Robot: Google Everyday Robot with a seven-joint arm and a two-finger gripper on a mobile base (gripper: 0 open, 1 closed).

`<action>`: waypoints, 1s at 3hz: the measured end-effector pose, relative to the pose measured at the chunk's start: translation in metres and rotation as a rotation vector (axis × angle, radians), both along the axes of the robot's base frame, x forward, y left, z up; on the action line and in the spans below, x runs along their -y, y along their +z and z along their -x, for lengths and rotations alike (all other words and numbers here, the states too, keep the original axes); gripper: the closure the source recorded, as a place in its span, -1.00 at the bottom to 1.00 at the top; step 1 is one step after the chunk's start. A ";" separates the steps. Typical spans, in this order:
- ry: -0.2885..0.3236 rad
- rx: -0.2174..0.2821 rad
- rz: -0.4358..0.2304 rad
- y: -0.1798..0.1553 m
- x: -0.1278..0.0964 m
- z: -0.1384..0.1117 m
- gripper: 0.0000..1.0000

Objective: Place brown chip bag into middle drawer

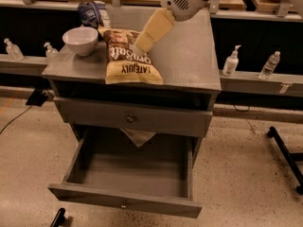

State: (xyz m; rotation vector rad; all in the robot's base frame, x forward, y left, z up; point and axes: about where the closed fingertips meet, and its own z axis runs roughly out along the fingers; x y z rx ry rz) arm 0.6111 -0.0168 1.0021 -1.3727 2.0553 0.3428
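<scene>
The brown chip bag (129, 58) lies flat on the grey cabinet top (184, 63), dark brown half at the back, cream-yellow half toward the front edge. My gripper (142, 44) hangs from the white arm at the top of the view, its cream fingers (152, 30) pointing down-left, the tips just over the bag's right upper edge. The middle drawer (130, 174) is pulled out wide and holds nothing; its front panel has a small pale knob (124, 205).
A white bowl (80, 40) and a blue-and-white bag (92, 13) sit on the top's back left. A shut drawer front with a brass knob (129, 119) sits above the open drawer. Bottles (231, 61) stand on a ledge behind. A black stand leg (284, 152) lies at the right.
</scene>
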 end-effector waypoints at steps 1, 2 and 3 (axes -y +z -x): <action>-0.032 -0.122 -0.134 -0.035 -0.033 -0.028 -1.00; -0.090 -0.197 -0.169 -0.065 -0.079 -0.050 -1.00; -0.184 -0.136 -0.053 -0.098 -0.120 -0.063 -0.96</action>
